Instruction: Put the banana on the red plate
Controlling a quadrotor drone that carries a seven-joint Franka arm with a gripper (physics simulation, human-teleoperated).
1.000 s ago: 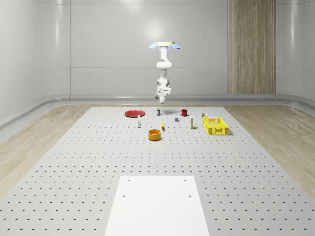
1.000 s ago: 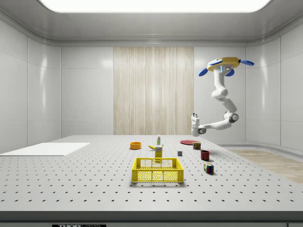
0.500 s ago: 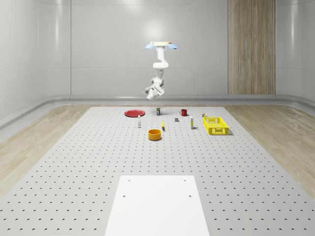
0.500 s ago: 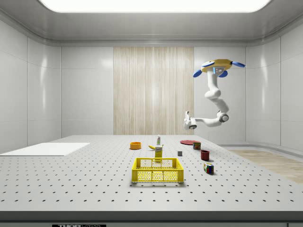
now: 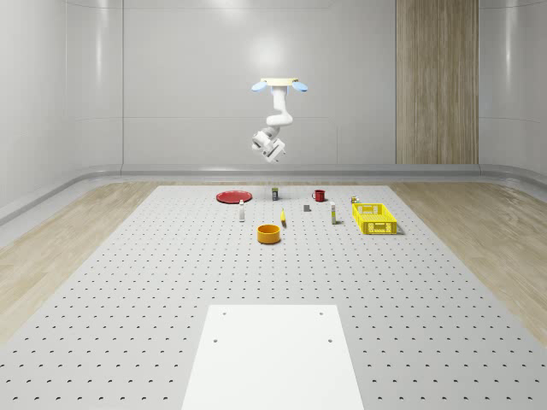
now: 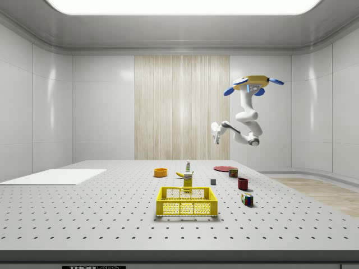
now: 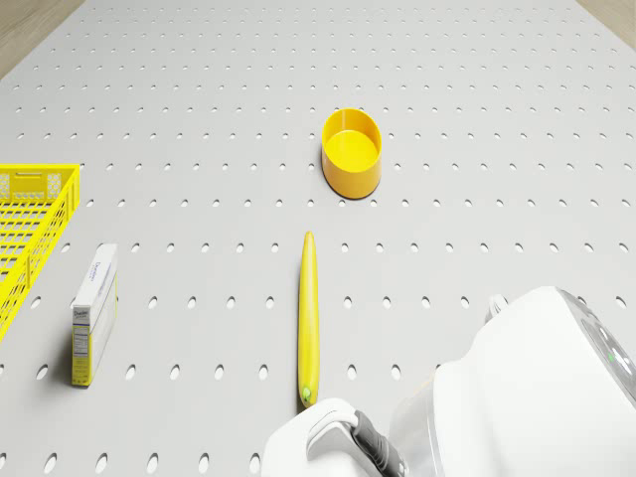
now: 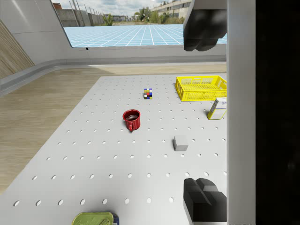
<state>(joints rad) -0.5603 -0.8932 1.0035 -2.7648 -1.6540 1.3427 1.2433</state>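
- The long yellow banana (image 5: 283, 219) lies flat on the grey perforated table (image 5: 171, 282) in the whole-scene view, just at about 1 o'clock of the round orange bowl (image 5: 268, 233); the flat round red plate (image 5: 232, 197) sits well apart from it, toward 10 o'clock. The white drone with blue rotor tips (image 5: 280, 84) hovers high above the table's far part, its white jointed arm (image 5: 276, 115) bent beneath it and the gripper (image 5: 264, 146) raised clear of everything. A yellow wire basket (image 5: 374, 218) stands at 3 o'clock of the banana.
- In the side view the drone (image 6: 253, 85) hovers above the red plate (image 6: 223, 167), and the gripper (image 6: 215, 133) hangs high in the air. The banana (image 6: 179, 175) lies beyond the basket (image 6: 187, 202).
- In the drone view the banana (image 7: 309, 314) lies straight, one tip toward the bowl (image 7: 352, 152), with a small white carton (image 7: 93, 313) lying beside it.
- In the wrist view the two dark fingers (image 8: 203, 200) stand apart with nothing between them; past them stand a red mug (image 8: 132, 119), a small grey cube (image 8: 180, 142) and a multicoloured puzzle cube (image 8: 148, 93).
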